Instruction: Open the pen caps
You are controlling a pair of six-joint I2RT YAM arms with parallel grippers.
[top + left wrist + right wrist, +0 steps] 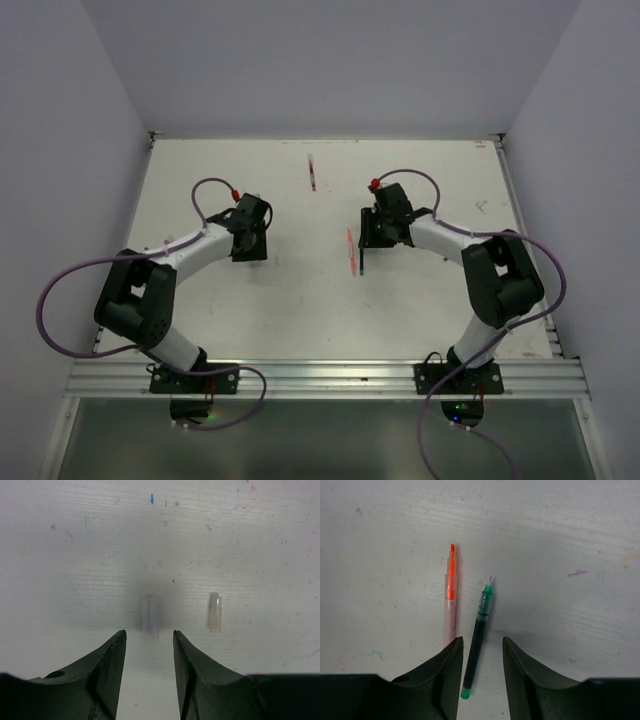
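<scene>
In the left wrist view a clear, blurred pen cap (151,616) sits just ahead of my left gripper (149,635), which is open with nothing between its fingers. A second whitish pen cap (215,612) lies on the table to its right. In the right wrist view a green pen (479,630) with its tip bare lies on the table between the jaws of my open right gripper (481,641), with a gap on each side. Beside it on the left lies an orange pen (451,597), also uncapped. From above, the left gripper (248,240) and right gripper (375,235) both hang low over the table.
A red pen (311,172) lies near the back of the white table (300,300). The orange pen (351,250) lies left of the right gripper. Walls enclose the table on three sides, and a metal rail (330,378) runs along the near edge.
</scene>
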